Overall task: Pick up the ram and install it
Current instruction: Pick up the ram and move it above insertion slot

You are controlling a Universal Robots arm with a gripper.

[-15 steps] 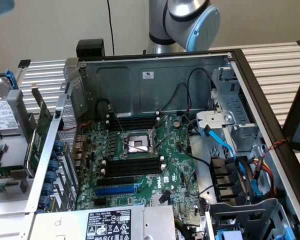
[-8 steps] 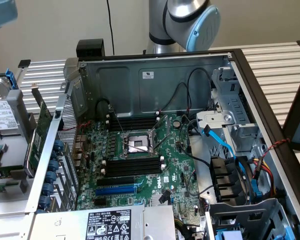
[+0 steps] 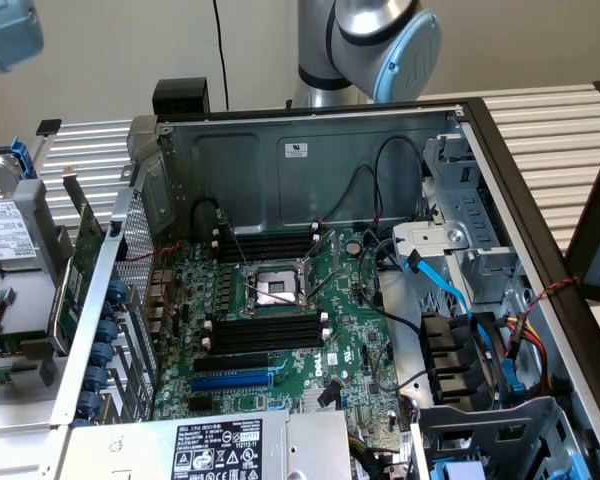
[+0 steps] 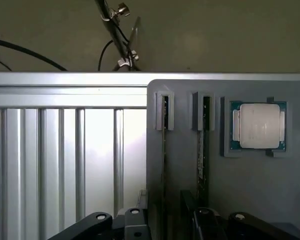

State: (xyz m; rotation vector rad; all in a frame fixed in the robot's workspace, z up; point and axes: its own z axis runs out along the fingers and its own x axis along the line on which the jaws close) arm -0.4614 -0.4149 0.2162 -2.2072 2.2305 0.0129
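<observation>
Wrist view: gripper (image 4: pixel 165 207) spread wide, its fingers apparently either side of the ram (image 4: pixel 164 145), nothing pinched. The ram, a thin green stick, stands on edge in a slot of the matte grey tray (image 4: pixel 182 165). A second stick (image 4: pixel 205 150) sits between it and the square, metal-capped processor (image 4: pixel 260 126).

Exterior view: long black memory slots (image 3: pixel 270 331) on the green motherboard (image 3: pixel 350 330) look empty. Pickup and installation both outstanding.

ram (image 4: pixel 164 150) edge-on in holder (image 4: pixel 250 190) slot
</observation>
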